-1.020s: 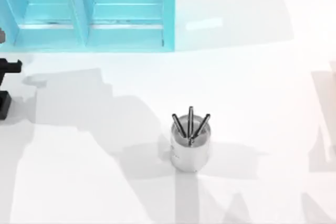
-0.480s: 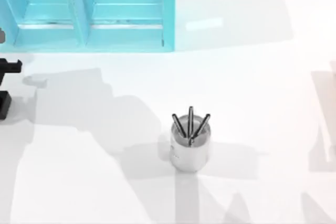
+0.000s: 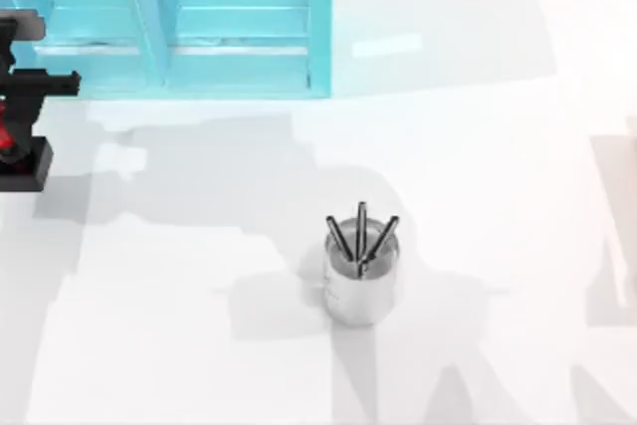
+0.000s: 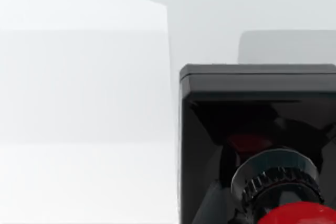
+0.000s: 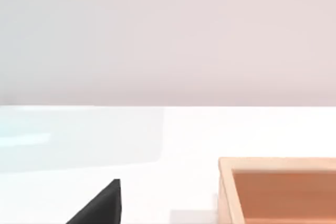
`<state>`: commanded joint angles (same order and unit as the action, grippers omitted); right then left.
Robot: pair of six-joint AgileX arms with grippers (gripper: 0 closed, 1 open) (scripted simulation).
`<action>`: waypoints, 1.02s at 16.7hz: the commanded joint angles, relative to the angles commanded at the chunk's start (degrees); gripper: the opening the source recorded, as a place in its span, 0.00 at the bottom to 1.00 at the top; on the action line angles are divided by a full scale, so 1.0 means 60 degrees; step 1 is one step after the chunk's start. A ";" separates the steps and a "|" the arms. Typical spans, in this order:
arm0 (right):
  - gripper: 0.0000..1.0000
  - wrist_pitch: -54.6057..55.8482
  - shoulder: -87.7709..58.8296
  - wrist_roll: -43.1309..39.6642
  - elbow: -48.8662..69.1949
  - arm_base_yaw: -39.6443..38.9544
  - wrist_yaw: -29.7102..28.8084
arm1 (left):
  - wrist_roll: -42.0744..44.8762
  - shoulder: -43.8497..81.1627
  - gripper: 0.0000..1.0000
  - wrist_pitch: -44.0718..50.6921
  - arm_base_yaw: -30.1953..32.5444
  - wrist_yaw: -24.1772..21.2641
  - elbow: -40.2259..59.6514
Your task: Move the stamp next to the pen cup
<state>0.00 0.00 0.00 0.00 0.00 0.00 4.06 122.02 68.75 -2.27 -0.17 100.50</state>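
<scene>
White table (image 3: 518, 146) bears unlabelled pen cup (image 3: 360, 276); left claw (image 3: 20, 97), far left, grips stamp (image 3: 22, 164).

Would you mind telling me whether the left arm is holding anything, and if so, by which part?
Yes: the left gripper holds the stamp at the table's left edge, by its red knob.

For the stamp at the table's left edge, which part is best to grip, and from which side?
Grip the stamp by its round red knob, coming straight down from above: the knob stands up from the flat square black base, giving the jaws two opposite sides. The left gripper holds it now.
</scene>
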 joint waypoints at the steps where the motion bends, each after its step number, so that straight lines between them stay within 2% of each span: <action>1: 1.00 0.0000 0.0000 0.0000 0.0000 0.0000 0.0000 | -0.0343 -0.0014 0.00 0.0620 0.0341 0.0002 0.0561; 4: 1.00 0.0000 0.0000 0.0000 0.0000 0.0000 0.0000 | -0.1391 -0.0107 0.00 0.2426 0.1384 0.0000 0.2205; 7: 1.00 0.0000 0.0000 0.0000 0.0000 0.0000 0.0000 | -0.2139 -0.0250 0.00 0.3405 0.2128 0.0002 0.3177; 13: 1.00 0.0000 0.0000 0.0000 0.0000 0.0000 0.0000 | -0.2268 -0.0271 0.00 0.3502 0.2240 -0.0005 0.3272; 17: 1.00 0.0000 0.0000 0.0000 0.0000 0.0000 0.0000 | -0.3323 -0.0788 0.00 0.2735 0.3276 0.0128 0.2269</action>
<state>0.00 0.00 0.00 0.00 0.00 0.00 -15.88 117.29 85.16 17.38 0.60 114.11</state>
